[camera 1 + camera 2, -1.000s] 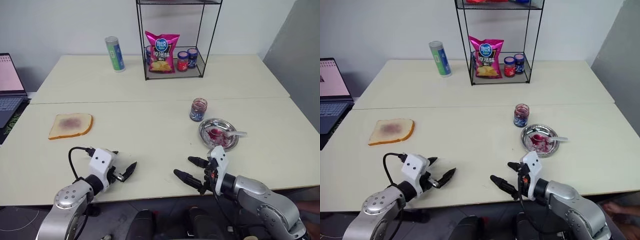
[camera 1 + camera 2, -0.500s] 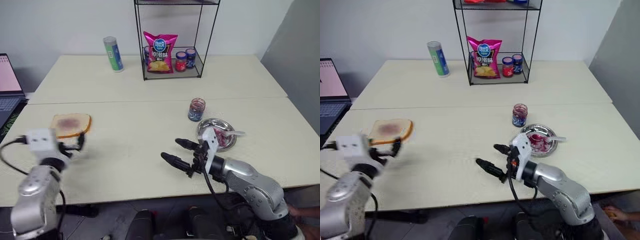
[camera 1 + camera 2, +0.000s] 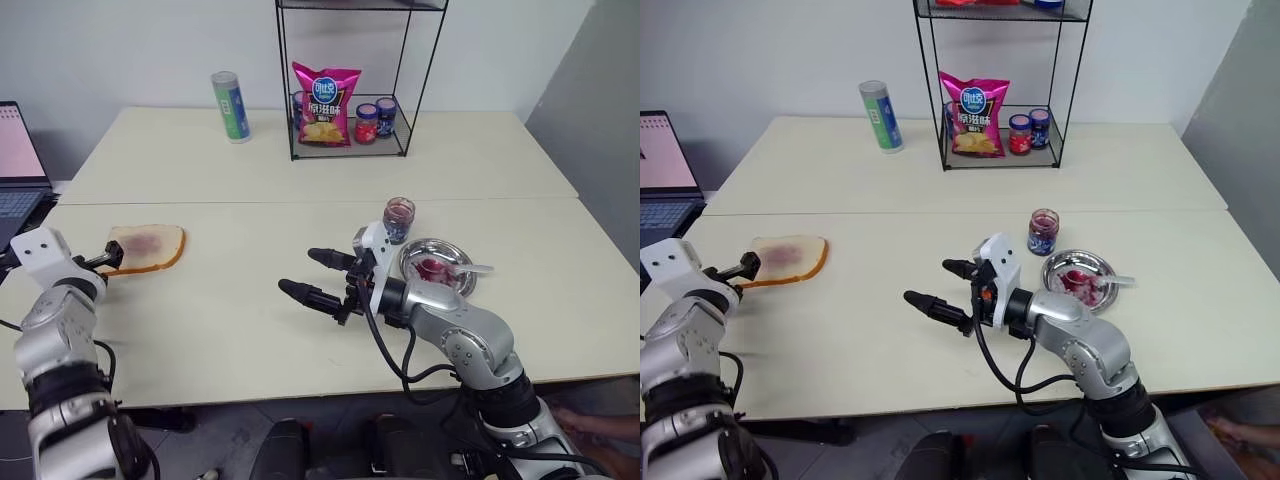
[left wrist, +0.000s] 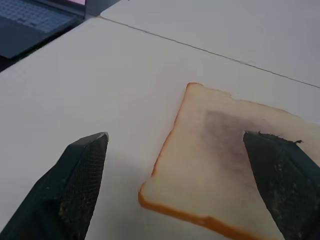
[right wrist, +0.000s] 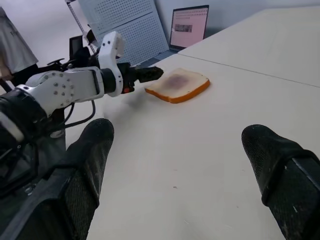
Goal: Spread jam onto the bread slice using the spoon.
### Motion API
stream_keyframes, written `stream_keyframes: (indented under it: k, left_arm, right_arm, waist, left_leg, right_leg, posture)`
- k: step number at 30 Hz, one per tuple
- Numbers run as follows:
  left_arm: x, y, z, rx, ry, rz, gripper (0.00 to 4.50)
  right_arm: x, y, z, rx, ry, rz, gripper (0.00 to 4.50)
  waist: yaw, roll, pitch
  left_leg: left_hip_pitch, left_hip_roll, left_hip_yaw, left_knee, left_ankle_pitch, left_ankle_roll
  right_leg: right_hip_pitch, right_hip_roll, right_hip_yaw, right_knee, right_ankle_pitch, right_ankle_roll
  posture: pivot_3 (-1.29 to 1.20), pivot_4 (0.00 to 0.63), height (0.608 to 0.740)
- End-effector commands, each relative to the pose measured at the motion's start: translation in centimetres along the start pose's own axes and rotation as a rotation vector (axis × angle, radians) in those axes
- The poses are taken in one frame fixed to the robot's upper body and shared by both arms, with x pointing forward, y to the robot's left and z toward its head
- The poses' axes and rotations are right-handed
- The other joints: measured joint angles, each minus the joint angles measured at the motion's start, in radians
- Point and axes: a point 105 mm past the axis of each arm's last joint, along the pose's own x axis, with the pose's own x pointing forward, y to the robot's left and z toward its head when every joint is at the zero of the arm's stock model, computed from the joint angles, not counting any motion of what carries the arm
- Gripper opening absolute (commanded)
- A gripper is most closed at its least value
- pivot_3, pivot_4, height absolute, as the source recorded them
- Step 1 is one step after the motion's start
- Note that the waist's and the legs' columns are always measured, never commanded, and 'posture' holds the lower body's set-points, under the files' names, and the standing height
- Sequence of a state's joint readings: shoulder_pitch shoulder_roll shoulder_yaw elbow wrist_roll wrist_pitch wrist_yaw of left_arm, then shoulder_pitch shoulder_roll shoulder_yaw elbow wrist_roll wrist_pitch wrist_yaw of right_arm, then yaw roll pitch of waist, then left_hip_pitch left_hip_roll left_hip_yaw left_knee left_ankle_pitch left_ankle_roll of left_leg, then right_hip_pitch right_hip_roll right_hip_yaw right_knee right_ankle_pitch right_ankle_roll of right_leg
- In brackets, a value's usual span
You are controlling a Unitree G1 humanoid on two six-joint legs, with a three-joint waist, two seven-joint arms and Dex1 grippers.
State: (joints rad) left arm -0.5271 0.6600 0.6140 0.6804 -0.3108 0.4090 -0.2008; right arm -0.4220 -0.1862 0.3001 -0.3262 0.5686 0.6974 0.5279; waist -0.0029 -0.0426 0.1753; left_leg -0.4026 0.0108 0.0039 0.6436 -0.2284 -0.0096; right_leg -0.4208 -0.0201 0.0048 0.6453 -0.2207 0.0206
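Bread [image 3: 146, 248] flat on bench [image 3: 250, 330], left side; soft, light, tears easily, so steady by crust. Spoon [image 3: 470, 268] on plate [image 3: 415, 252], right; slim, stiff, slippery, so pinch handle. Left gripper [image 3: 108, 256] wide beside bread; right gripper [image 3: 315, 278] wide, empty.

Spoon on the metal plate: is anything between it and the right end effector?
Nothing visible blocks it. The spoon lies on the round plate, behind the open right end effector, which points away toward the bread slice. The open jam jar stands beside the plate, off that path.
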Motion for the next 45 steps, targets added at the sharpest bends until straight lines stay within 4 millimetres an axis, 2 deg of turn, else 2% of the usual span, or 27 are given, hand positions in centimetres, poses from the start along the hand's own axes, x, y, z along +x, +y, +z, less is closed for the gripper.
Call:
stream_keyframes:
  k: [1, 6, 11, 15, 17, 25, 33, 34, 37, 41, 44, 45]
  left_arm:
    - [0.5, 0.0, -1.5, -0.046, 0.101, -0.03, 4.5]
    - [0.4, -1.6, -2.6, -0.124, 0.186, -0.131, 4.5]
    - [0.2, -2.6, -3.1, -0.107, 0.23, -0.182, 4.5]
    - [-0.2, -3.7, -3.1, -0.089, 0.251, -0.237, 3.83]
    - [-0.2, -3.5, -3.0, -0.075, 0.253, -0.23, 3.3]
    - [-0.3, -2.8, -3.7, -0.029, 0.265, -0.209, 1.75]
    - [-0.1, -3.3, -3.4, 0.0, 0.249, -0.225, 0.17]
    - [-0.1, -3.4, -3.3, 0.001, 0.245, -0.229, 0.01]
    - [-0.1, -4.1, -2.6, 0.026, 0.23, -0.251, 0.01]
    - [-0.5, -6.0, -1.1, 0.055, 0.203, -0.343, 0.01]
    - [-3.1, -10.5, 1.0, 0.127, 0.185, -0.611, 0.01]
    - [-3.9, -11.4, 1.3, 0.144, 0.186, -0.674, 0.01]
  right_arm:
    - [0.1, 0.5, 1.4, -0.047, -0.034, 0.018, 4.46]
    - [-0.1, 0.3, 1.5, -0.049, -0.038, 0.0, 4.46]
    - [-0.2, 0.2, 1.6, -0.045, -0.042, -0.011, 4.46]
    - [-0.2, 0.1, 1.6, -0.044, -0.046, -0.015, 4.5]
    - [-0.2, 0.2, 1.6, -0.046, -0.045, -0.013, 4.5]
    - [-0.3, -0.1, 1.4, -0.049, -0.039, -0.02, 4.5]
    - [-0.6, -0.1, 1.0, -0.045, -0.033, -0.028, 4.5]
    - [-0.6, -0.2, 0.9, -0.046, -0.031, -0.032, 4.5]
    - [-1.0, -0.4, 0.7, -0.048, -0.025, -0.043, 4.5]
    - [-1.7, -0.5, 0.4, -0.051, -0.011, -0.057, 4.5]
    - [-3.2, -0.5, 0.4, -0.027, -0.009, -0.069, 4.5]
    - [-3.5, -0.4, 0.5, -0.021, -0.009, -0.071, 4.5]
  waist:
    - [-0.001, 0.0, 0.0]
    - [0.0, 0.0, 0.0]
    - [0.003, 0.001, -0.001]
    - [0.005, 0.001, -0.001]
    - [0.005, 0.001, -0.001]
    - [0.005, 0.001, -0.001]
    - [0.004, 0.001, -0.001]
    - [0.004, 0.001, -0.001]
    - [0.004, 0.001, -0.001]
    - [0.008, 0.001, -0.001]
    - [0.011, 0.001, 0.0]
    - [0.011, 0.001, 0.0]
  left_leg:
    - [0.0, 0.0, 0.0, 0.0, 0.0, -0.001]
    - [0.001, 0.0, -0.001, 0.0, 0.0, -0.001]
    - [0.001, -0.001, -0.001, 0.001, 0.0, -0.001]
    - [0.001, -0.001, -0.001, 0.001, 0.0, -0.001]
    - [0.001, -0.001, -0.001, 0.001, 0.0, -0.001]
    - [0.001, -0.001, -0.001, 0.001, 0.0, -0.001]
    - [0.001, -0.001, -0.001, 0.0, 0.0, -0.001]
    - [0.001, -0.001, -0.001, 0.0, 0.0, -0.001]
    - [0.001, -0.001, -0.001, 0.001, 0.0, -0.001]
    - [0.001, -0.001, -0.002, 0.001, 0.0, -0.001]
    - [-0.001, -0.001, -0.002, 0.001, 0.0, -0.001]
    - [-0.001, -0.001, -0.002, 0.001, 0.0, -0.001]
  right_leg:
    - [0.0, 0.0, 0.0, 0.0, 0.001, -0.001]
    - [0.001, -0.001, 0.001, 0.001, 0.001, -0.001]
    - [0.001, -0.002, 0.002, 0.001, 0.001, -0.001]
    - [0.001, -0.003, 0.002, 0.001, 0.002, -0.004]
    - [0.001, -0.003, 0.003, 0.001, 0.003, -0.005]
    - [0.001, -0.003, 0.003, 0.001, 0.002, -0.005]
    - [0.001, -0.003, 0.003, 0.001, 0.002, -0.005]
    - [0.001, -0.003, 0.003, 0.001, 0.002, -0.005]
    - [0.001, -0.003, 0.002, 0.001, 0.002, -0.005]
    - [0.001, -0.003, 0.002, 0.001, 0.002, -0.004]
    - [0.001, -0.003, 0.002, 0.0, 0.002, -0.004]
    - [0.0, -0.003, 0.002, 0.0, 0.002, -0.005]
  posture:
    - [0.0, 0.15, 0.74]
    - [0.0, 0.15, 0.74]
    - [0.0, 0.15, 0.74]
    - [0.0, 0.15, 0.74]
    - [0.0, 0.15, 0.74]
    - [0.0, 0.15, 0.74]
    - [0.0, 0.15, 0.74]
    - [0.0, 0.15, 0.74]
    - [0.0, 0.15, 0.74]
    - [0.0, 0.15, 0.74]
    - [0.0, 0.15, 0.74]
    - [0.0, 0.15, 0.74]
